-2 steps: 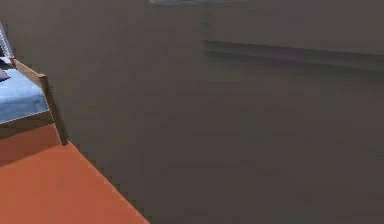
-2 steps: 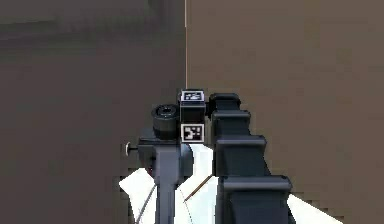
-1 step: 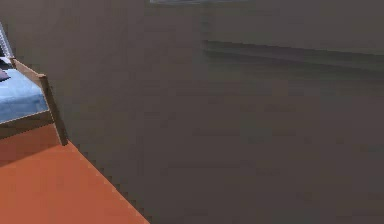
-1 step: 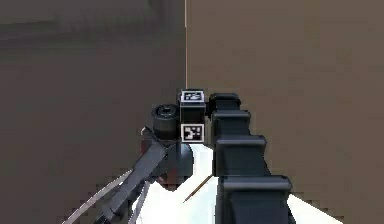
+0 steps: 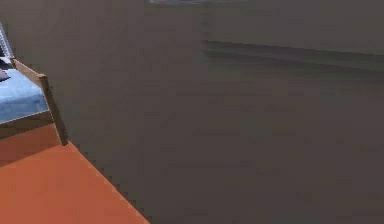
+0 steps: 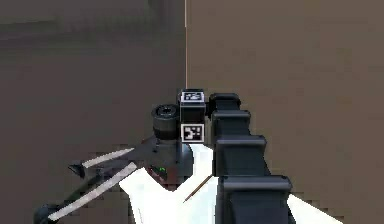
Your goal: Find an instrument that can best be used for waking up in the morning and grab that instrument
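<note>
At the arm side view's bottom edge, just right of the middle, the dark square arm (image 6: 240, 170) is seen rising, with the two white marked squares (image 6: 192, 128) at its far end. Left of them the gripper (image 6: 60, 190) is found, its dark body set beside the squares and its thin fingers (image 6: 110, 158) slanting down toward the lower left corner. How wide the fingers stand cannot be told. A white surface (image 6: 150, 205) lies under and behind the gripper's body, so it cannot be told whether anything is held. A small reddish shape (image 6: 166, 176) is seen just below the body, against the upper edge of that white surface. Whether it is the waking instrument cannot be told, nor whether it is touched. Brown walls (image 6: 300, 60) are seen behind, meeting in an upright corner above the squares. In the forward view a bed (image 5: 22, 95) with a blue cover and a wooden frame stands at the left edge on an orange floor (image 5: 50, 190), and a grey-brown wall (image 5: 200, 120) runs beside it.
</note>
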